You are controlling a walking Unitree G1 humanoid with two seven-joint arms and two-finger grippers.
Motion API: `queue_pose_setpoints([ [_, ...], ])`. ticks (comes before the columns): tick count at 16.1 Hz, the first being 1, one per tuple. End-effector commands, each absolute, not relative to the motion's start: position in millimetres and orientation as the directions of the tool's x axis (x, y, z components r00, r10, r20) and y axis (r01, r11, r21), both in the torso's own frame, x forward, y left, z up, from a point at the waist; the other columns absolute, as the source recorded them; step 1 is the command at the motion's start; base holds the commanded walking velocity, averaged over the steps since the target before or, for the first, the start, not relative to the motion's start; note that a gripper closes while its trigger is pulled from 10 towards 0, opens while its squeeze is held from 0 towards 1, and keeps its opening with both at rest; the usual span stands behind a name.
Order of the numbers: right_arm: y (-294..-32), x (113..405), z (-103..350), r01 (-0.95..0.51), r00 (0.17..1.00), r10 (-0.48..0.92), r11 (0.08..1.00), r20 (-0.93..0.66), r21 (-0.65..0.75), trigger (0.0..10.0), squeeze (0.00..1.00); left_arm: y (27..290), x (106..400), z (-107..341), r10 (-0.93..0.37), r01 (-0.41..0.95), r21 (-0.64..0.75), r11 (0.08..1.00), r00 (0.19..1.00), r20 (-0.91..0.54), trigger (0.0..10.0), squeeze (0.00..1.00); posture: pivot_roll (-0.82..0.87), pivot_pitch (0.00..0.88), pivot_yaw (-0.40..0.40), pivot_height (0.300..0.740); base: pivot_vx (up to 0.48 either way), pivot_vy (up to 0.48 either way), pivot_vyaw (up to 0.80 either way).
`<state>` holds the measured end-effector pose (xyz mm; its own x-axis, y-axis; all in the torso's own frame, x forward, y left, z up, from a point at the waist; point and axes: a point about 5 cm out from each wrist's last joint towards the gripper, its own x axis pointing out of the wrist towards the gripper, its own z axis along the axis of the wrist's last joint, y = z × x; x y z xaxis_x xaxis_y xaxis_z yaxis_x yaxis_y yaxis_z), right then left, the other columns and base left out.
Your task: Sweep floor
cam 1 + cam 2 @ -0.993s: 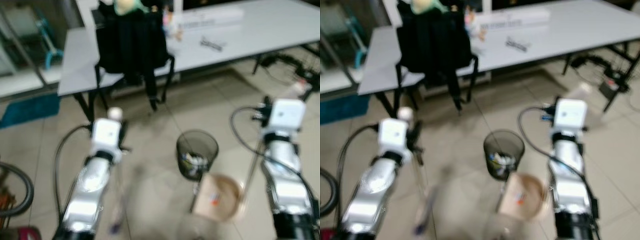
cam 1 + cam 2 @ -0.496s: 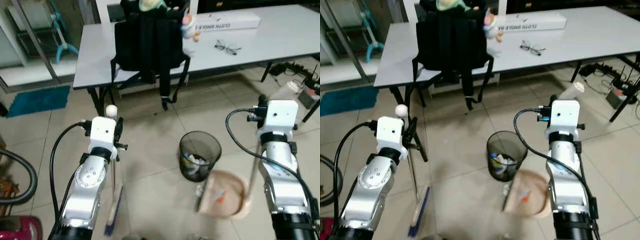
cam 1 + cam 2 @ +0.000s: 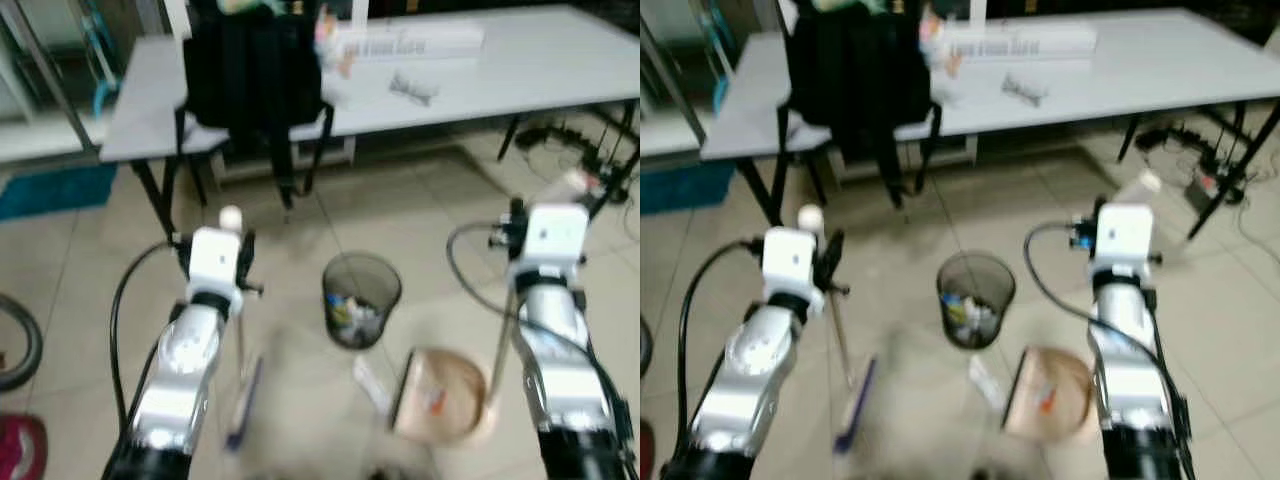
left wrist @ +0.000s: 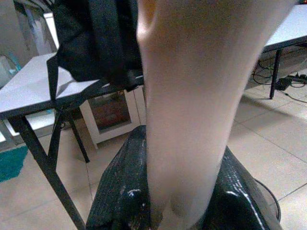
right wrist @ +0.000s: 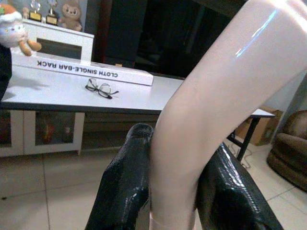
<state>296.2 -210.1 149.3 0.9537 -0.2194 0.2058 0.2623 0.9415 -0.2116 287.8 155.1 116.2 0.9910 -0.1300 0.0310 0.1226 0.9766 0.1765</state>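
My left gripper (image 4: pixel 182 158) is shut on the pale broom handle (image 4: pixel 192 96), which ends in a round knob (image 3: pixel 230 217). The handle runs down to a blue brush head (image 3: pixel 243 405) resting on the tiled floor beside my left arm. My right gripper (image 5: pixel 177 143) is shut on the pale dustpan handle (image 5: pixel 216 81). The beige dustpan (image 3: pixel 440 395) sits on the floor at my right with a small orange scrap inside. A white piece of litter (image 3: pixel 368 382) lies on the tiles between the dustpan and the brush head.
A dark mesh waste bin (image 3: pixel 360 300) holding rubbish stands on the floor between my arms. Behind it is a long grey table (image 3: pixel 520 70) with a black backpack (image 3: pixel 250 70), glasses and a white box. Cables lie at far right (image 3: pixel 590 150).
The whole picture has shifted and blurred, so the camera moved. Both grippers keep their hold, and the broom has moved nearer to the bin and the dustpan further right, away from it.
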Motion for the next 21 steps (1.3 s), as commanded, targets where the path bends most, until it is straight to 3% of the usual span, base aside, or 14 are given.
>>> queue_pose_setpoints([
  [1, -212.0, 296.0, 153.5, 0.271, 0.947, -0.221, 0.939, 0.233, -0.211, 10.0, 0.0, 154.8, 290.0, 123.4, -0.13, 0.115, 0.191, 0.975, 0.989, 0.068, 10.0, 0.0, -0.02, 0.051, 0.05, 0.74, 0.0, -0.48, 0.0],
  [5, -211.6, 299.0, 151.9, 0.265, 0.95, -0.217, 0.941, 0.226, -0.211, 10.0, 0.0, 156.0, 292.0, 120.5, -0.121, 0.112, 0.165, 0.98, 0.992, 0.046, 10.0, 0.0, -0.02, 0.057, 0.044, 0.74, 0.0, -0.36, 0.0],
  [9, -208.8, 298.4, 148.1, 0.255, 0.953, -0.21, 0.944, 0.218, -0.208, 10.0, 0.0, 154.5, 295.4, 122.4, -0.123, 0.114, 0.162, 0.98, 0.991, 0.045, 10.0, 0.0, -0.02, 0.067, 0.05, 0.74, 0.0, 0.461, 0.0],
  [12, -209.2, 301.0, 142.5, 0.249, 0.957, -0.203, 0.943, 0.209, -0.222, 10.0, 0.0, 151.6, 297.6, 121.8, -0.131, 0.12, 0.176, 0.977, 0.99, 0.055, 10.0, 0.0, -0.02, 0.076, 0.052, 0.74, 0.0, 0.0, 0.0],
  [21, -195.7, 334.4, 138.5, 0.199, 0.96, -0.134, 0.945, 0.246, -0.259, 10.0, 0.0, 149.1, 304.4, 123.9, -0.131, 0.112, 0.147, 0.983, 0.984, 0.123, 10.0, 0.0, 0.0, 0.222, 0.067, 0.74, 0.0, 0.0, 0.0],
])
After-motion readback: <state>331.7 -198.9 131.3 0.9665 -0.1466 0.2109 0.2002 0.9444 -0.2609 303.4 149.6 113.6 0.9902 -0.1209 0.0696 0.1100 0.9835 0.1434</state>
